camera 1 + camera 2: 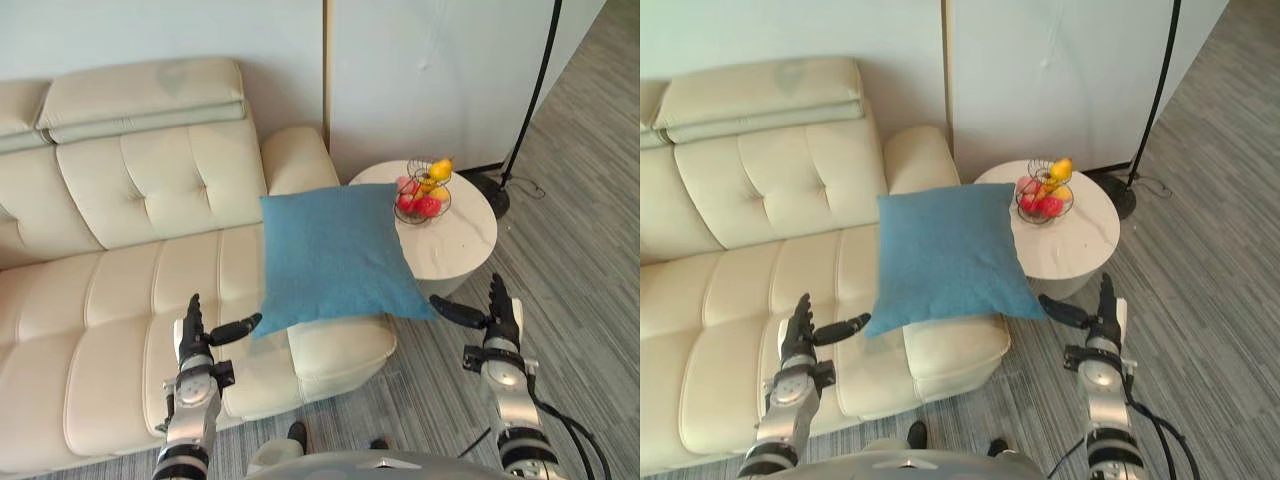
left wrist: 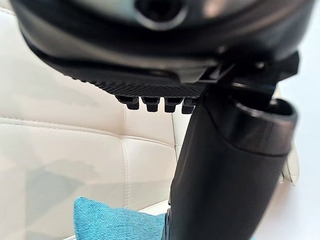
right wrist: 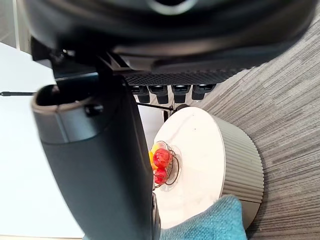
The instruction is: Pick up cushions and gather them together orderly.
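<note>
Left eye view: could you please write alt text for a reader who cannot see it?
A blue cushion is held between the robot's left hand and right hand, fingers straight, a thumb at each lower corner, over the end of a cream sofa. Beside the sofa stands a round white table with a fruit basket.

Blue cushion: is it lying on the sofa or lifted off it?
Lifted. The blue cushion is propped between the left hand and right hand, one corner out past the sofa edge.
</note>
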You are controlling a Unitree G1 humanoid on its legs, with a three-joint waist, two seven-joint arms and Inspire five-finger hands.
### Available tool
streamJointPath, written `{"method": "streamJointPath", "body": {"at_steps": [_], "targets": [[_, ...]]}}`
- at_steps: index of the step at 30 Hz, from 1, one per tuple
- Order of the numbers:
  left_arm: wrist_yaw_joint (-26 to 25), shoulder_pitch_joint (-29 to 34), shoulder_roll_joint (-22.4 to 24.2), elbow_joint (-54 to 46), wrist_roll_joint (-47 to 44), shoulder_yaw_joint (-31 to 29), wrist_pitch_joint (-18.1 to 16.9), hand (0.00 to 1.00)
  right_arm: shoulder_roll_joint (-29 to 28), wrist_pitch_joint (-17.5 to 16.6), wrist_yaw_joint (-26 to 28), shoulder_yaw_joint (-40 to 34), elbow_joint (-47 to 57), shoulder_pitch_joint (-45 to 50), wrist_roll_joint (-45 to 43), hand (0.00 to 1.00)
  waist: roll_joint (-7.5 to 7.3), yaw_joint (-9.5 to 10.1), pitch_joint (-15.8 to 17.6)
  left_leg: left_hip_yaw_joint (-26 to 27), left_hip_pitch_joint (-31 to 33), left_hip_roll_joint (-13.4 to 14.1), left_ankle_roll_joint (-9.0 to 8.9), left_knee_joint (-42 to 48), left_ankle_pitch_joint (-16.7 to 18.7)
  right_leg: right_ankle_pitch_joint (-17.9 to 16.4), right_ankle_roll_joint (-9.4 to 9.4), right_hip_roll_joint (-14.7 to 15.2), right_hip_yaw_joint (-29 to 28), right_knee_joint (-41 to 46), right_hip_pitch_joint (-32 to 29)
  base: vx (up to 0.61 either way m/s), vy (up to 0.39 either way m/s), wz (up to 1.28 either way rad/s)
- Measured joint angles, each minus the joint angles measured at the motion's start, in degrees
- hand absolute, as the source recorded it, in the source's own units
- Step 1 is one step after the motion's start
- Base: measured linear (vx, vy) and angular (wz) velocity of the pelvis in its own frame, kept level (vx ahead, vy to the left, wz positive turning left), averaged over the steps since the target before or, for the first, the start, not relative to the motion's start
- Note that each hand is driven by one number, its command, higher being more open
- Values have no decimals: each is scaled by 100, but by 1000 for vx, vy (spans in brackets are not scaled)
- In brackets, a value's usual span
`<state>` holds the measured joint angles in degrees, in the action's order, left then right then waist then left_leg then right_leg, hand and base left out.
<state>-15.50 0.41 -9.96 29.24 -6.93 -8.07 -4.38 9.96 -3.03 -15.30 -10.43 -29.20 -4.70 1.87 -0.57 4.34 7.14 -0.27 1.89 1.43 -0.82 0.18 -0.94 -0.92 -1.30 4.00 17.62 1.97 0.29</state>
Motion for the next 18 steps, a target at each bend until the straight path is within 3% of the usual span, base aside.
{"method": "streamJointPath", "body": {"at_steps": [9,14,15,16,18], "targets": [[-287,-1461,-181,-5,-172,589,-13,100,99,-2,-67,623,-348,-1575,-664,100,-76,185,740,-58,944,60,-23,74,-327,134,97,-16,-82,391,-1069,-102,5,1],[-377,-1909,-187,-4,-393,823,-14,100,89,-3,-242,685,-442,-2067,-885,100,-90,201,1066,-29,1290,77,-42,251,-343,118,117,3,-251,669,-1485,-74,-5,-5],[-405,-1983,-181,-2,-425,884,-14,100,80,-3,-282,707,-442,-2116,-903,0,-89,203,1099,-23,1361,79,-43,258,-360,112,127,8,-263,718,-1576,-72,-22,-4],[-416,-2081,-151,0,-493,968,-14,0,32,-3,-338,726,-447,-2185,-1004,0,-75,204,1167,-23,1402,88,-55,258,-381,105,136,9,-264,761,-1640,-68,-26,-2],[-419,-2153,-120,14,-511,1026,-14,0,-37,-3,-397,725,-449,-2236,-1098,0,-70,211,1177,-22,1456,98,-69,266,-391,90,153,10,-266,830,-1721,-21,-11,-1]]}}
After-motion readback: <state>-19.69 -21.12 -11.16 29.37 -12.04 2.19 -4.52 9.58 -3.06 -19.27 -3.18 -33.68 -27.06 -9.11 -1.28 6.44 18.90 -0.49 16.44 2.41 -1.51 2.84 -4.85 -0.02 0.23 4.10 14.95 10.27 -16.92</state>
